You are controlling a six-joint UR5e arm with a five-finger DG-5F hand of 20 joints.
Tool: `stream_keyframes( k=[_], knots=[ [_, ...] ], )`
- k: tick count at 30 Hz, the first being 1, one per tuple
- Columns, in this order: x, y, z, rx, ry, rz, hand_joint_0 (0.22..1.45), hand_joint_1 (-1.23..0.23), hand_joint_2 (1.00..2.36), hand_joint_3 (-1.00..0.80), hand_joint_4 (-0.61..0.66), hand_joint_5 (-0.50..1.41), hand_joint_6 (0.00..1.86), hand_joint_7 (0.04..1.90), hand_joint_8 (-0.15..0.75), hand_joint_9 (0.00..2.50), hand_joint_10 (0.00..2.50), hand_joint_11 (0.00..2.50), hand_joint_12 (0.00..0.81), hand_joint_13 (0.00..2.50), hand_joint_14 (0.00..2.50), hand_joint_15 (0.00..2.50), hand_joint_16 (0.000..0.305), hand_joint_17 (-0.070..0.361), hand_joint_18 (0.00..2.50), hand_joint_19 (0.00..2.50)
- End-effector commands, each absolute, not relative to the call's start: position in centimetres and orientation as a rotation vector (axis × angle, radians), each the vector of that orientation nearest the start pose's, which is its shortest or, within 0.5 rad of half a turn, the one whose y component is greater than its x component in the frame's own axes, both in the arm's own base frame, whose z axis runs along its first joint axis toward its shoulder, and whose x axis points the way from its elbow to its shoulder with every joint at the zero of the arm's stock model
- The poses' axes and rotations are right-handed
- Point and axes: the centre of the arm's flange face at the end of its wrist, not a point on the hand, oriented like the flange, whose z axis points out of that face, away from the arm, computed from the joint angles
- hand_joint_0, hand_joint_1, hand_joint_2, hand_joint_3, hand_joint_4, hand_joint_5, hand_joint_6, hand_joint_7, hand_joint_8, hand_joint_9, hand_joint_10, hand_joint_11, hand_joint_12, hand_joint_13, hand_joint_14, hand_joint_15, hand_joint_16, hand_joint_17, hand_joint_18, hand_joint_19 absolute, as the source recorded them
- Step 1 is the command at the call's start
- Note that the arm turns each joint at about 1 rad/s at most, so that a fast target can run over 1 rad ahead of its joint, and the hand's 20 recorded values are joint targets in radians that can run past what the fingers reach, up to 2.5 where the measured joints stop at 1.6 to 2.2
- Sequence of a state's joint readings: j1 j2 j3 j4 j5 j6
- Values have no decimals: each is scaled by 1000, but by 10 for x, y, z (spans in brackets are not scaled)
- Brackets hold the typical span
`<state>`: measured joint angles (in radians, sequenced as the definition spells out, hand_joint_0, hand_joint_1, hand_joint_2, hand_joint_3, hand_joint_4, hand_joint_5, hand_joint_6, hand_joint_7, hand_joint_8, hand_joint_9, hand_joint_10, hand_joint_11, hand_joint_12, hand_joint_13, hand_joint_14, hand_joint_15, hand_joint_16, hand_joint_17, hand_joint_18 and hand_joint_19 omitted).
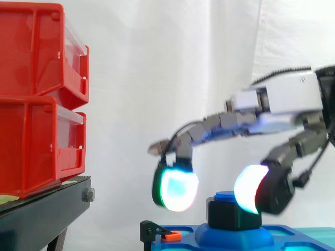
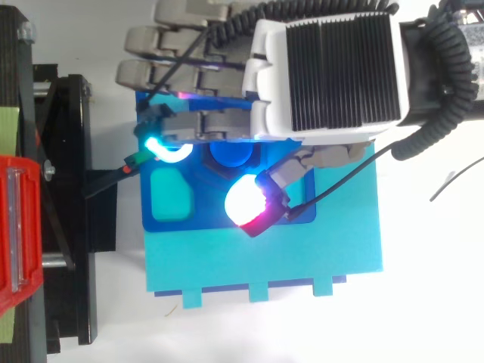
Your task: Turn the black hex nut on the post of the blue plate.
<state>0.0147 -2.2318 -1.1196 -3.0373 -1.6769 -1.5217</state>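
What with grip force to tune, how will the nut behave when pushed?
The nut probably stays stiff: it looks solid and blocky. Its flat hex sides should give purchase, not slip. Seated on the post, it likely turns rather than tips.

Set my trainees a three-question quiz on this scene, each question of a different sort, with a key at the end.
1. True or false: the two red bins are stacked one on the other on the black stand.
2. Where does the black hex nut sit? A: on the post of the blue plate; B: inside a bin; C: on the stand.
3. Fill the gap: in the side view, the nut lies ___ two glowing pads of the hand.
Key: 1 true; 2 A; 3 between.
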Motion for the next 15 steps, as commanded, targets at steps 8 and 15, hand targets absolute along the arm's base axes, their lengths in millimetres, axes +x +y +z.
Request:
stream_keyframes(
  k=[8, 15],
  knots=[
    [709, -110, 373, -96, 1849, 91, 410, -478, 1000, -500, 148, -247, 502, 863, 212, 36, 0, 0, 369, 106, 2, 37, 60, 135, 0, 46],
    [674, -115, 408, -73, 1835, 63, 417, -457, 1000, -500, 142, -243, 502, 785, 211, 41, 0, 0, 372, 89, 0, 26, 60, 135, 0, 59]
  ],
)
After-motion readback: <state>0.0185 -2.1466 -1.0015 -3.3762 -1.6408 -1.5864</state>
